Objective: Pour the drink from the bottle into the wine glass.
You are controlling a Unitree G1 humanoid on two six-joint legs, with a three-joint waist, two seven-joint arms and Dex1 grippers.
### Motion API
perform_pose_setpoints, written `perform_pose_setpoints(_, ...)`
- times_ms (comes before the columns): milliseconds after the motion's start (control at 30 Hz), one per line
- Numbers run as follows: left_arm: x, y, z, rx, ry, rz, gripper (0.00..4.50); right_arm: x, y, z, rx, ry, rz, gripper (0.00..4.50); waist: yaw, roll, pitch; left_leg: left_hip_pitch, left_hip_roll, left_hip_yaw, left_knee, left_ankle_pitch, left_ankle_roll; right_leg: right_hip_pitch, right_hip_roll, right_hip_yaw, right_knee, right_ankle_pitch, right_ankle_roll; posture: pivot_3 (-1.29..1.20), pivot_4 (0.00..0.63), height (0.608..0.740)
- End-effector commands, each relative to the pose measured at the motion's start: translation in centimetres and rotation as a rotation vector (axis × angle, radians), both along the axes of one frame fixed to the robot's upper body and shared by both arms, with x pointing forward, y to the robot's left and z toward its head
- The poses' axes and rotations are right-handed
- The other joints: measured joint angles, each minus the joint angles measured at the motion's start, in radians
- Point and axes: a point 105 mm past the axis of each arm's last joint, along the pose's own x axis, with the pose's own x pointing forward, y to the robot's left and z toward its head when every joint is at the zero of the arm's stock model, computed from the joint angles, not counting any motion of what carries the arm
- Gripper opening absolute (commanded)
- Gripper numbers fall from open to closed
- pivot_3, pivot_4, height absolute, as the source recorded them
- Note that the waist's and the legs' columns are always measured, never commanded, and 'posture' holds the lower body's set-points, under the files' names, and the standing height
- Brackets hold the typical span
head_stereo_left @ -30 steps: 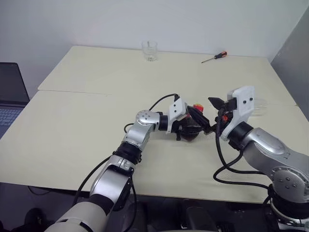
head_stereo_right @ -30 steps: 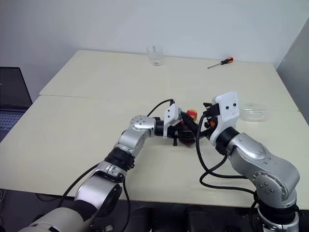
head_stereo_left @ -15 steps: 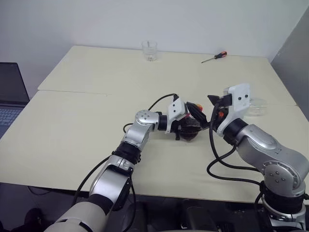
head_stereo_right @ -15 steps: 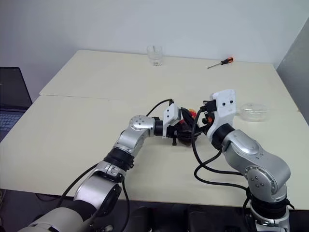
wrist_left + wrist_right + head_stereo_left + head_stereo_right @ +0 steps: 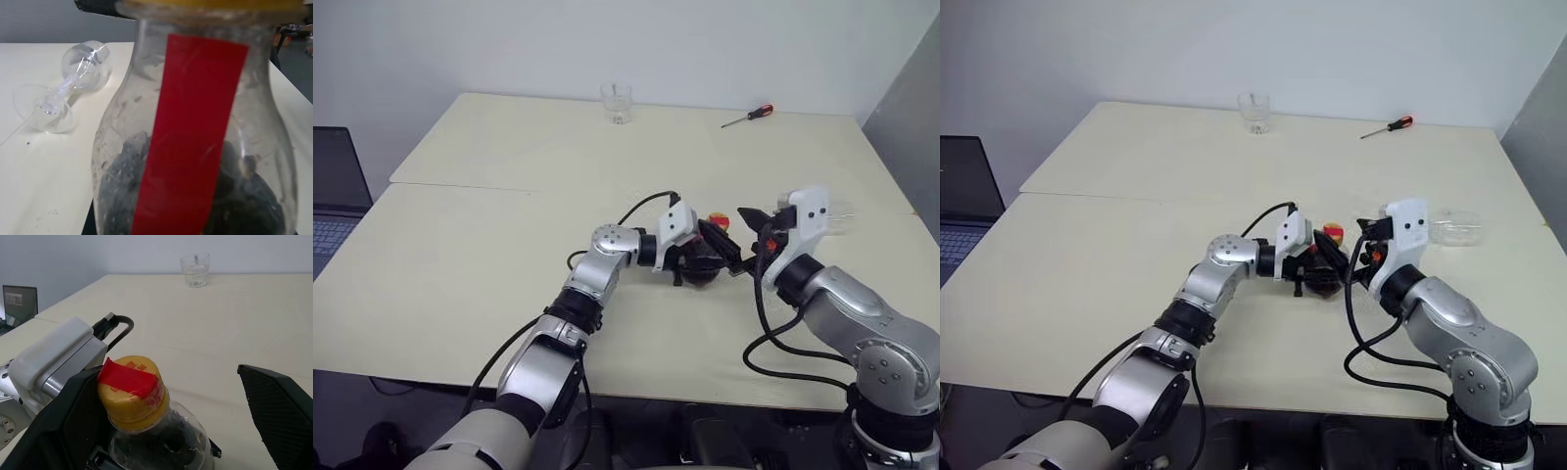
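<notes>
While the left gripper [image 5: 703, 257] stays clamped on the bottle [image 5: 702, 262], the bottle stands upright on the table [image 5: 489, 235], near the front middle. Its yellow cap [image 5: 131, 389] is on, with a red strip [image 5: 188, 132] running over the cap and down the clear body. Dark drink [image 5: 122, 196] fills the lower, rounded part of the bottle.

Right gripper [image 5: 756, 227]: fingers spread wide apart, holding nothing. It sits just beside the bottle on the robot's right, at about the height of the cap. In the right wrist view, one black finger [image 5: 279, 418] rises clear of the bottle on one side; the cap lies between the two fingers without visible contact.

Wine glass [image 5: 1451, 228]: clear, lying on its side on the table, to the right of and beyond the right gripper. In the left wrist view the glass [image 5: 68, 85] shows its round foot nearer the camera and its bowl farther off, well apart from the bottle.

Tumbler [image 5: 617, 103]: short, clear, upright near the far edge of the table. Screwdriver [image 5: 748, 116]: red handle, lying near the far right edge. Laptop [image 5: 335, 186]: dark, at the left margin, off the table.
</notes>
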Motion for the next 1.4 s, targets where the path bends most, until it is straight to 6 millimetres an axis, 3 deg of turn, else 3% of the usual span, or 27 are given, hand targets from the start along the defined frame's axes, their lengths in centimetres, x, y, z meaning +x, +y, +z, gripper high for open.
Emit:
perform_pose_setpoints(33, 0.0, -0.1, 1.7, -0.047, -0.053, -0.008, 1.26, -0.7, -2.0, 1.8, 0.044, -0.081, -0.061, 4.5, 0.001, 0.0, 0.0, 0.0, 0.0, 0.0, 0.0, 0.0, 0.0, 0.0, 0.0, 0.0, 0.0, 0.0, 0.0, 0.0, 0.15, 0.74)
perform_pose_setpoints(533, 0.1, 0.0, 1.7, -0.04, -0.054, -0.009, 1.26, -3.4, -2.9, -0.8, 0.017, 0.016, -0.004, 4.5, 0.0, 0.0, 0.0, 0.0, 0.0, 0.0, 0.0, 0.0, 0.0, 0.0, 0.0, 0.0, 0.0, 0.0, 0.0, 0.0, 0.15, 0.74)
perform_pose_setpoints(867, 0.1, 0.0, 1.7, -0.039, -0.053, -0.007, 1.26, -3.1, -0.8, 2.4, 0.031, -0.096, 0.065, 4.5, -0.001, 0.0, 0.0, 0.0, 0.0, 0.0, 0.0, 0.0, 0.0, 0.001, 0.0, 0.0, 0.0, 0.0, 0.0, 0.0, 0.15, 0.74)
perform_pose_setpoints(1133, 0.0, -0.2, 1.7, -0.045, -0.049, -0.01, 1.26, -2.2, -0.1, 1.7, -0.012, -0.062, 0.025, 4.5, 0.001, 0.0, 0.0, 0.0, 0.0, 0.0, 0.0, 0.0, 0.0, 0.0, 0.0, 0.0, -0.001, 0.0, 0.0, 0.0, 0.15, 0.74)
perform_pose_setpoints(1400, -0.1, -0.2, 1.6, -0.045, -0.05, -0.013, 1.26, -1.5, 1.2, 2.4, 0.0, -0.078, 0.043, 4.5, 0.0, 0.0, 0.0, 0.0, 0.0, 0.0, 0.0, 0.0, 0.0, 0.0, 0.0, 0.0, 0.0, 0.0, 0.0, 0.0, 0.15, 0.74)
